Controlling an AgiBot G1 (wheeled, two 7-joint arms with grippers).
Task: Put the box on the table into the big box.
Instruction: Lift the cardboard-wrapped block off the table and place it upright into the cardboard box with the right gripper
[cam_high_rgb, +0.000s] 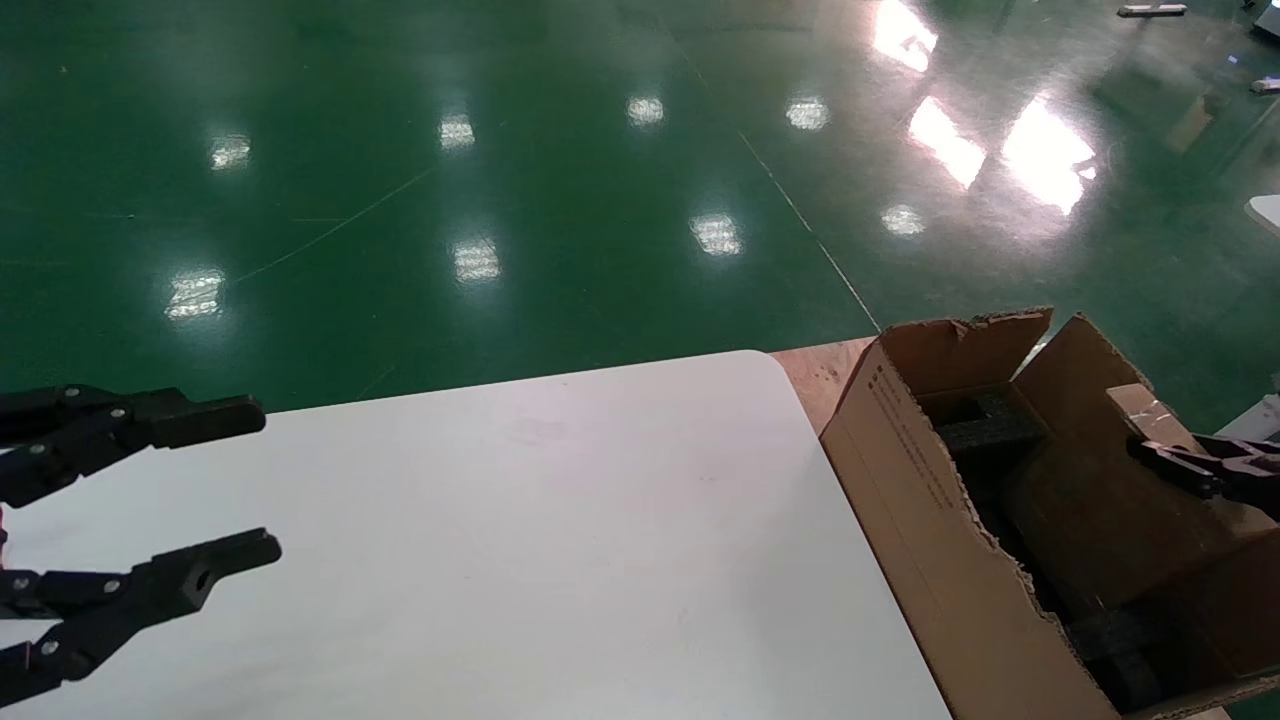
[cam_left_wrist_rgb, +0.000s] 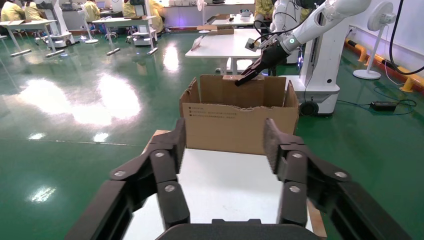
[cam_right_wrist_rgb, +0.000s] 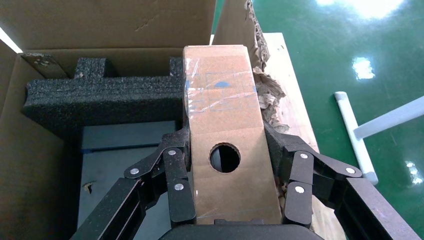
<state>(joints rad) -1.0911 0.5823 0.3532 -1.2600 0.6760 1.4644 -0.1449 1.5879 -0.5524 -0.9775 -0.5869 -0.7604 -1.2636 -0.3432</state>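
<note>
Green shop floor behind; the box (cam_right_wrist_rgb: 227, 145) (light, stiff, tape-slick) was clamped by its long sides in the right gripper (cam_right_wrist_rgb: 227, 165) over the big box (cam_high_rgb: 935, 540); left gripper (cam_high_rgb: 265, 485) was left gaping above the table (cam_high_rgb: 560, 540).

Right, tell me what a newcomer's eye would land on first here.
First, the box with its round hole, clamped in the right gripper over the big box, with black foam below it. Next, the left gripper, open and empty over the white table. Behind it all lies a glossy green floor.
</note>
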